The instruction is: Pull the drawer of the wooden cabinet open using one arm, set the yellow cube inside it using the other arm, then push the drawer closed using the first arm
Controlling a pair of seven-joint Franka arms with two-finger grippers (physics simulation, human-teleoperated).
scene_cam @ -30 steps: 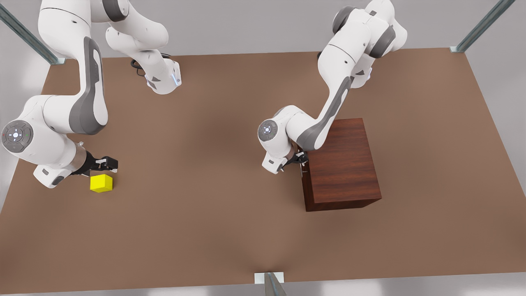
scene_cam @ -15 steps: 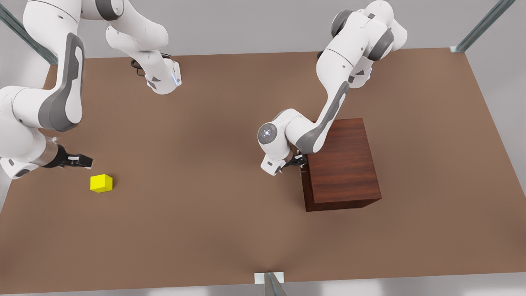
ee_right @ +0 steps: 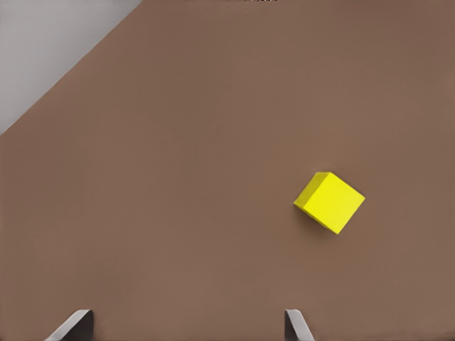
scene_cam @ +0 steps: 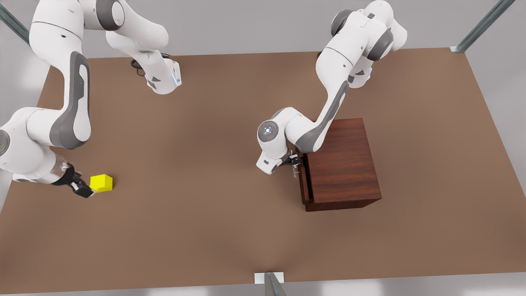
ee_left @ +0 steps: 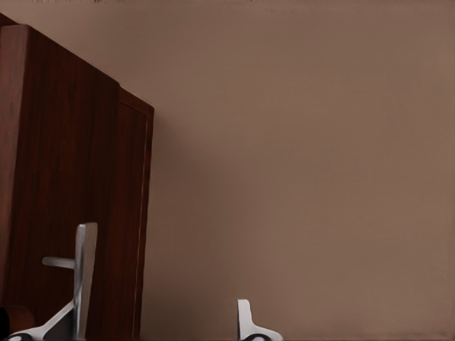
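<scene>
While drawer point(scene_cam: 305, 185) juts leftward, left gripper point(scene_cam: 294, 161) gapes at handle point(ee_left: 85, 273); right gripper point(scene_cam: 84, 190) spread beside yellow cube point(scene_cam: 101, 183)

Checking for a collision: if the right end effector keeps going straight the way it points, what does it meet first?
Probably the bare tabletop: the right end effector, fingers open, sits beside the small bright yellow cube on the brown table, though depth is unclear.

We are seeing a flat matte brown tabletop point(scene_cam: 213, 172) lying under slanted metal frame struts point(scene_cam: 481, 24) against a pale grey backdrop point(scene_cam: 246, 24).
</scene>
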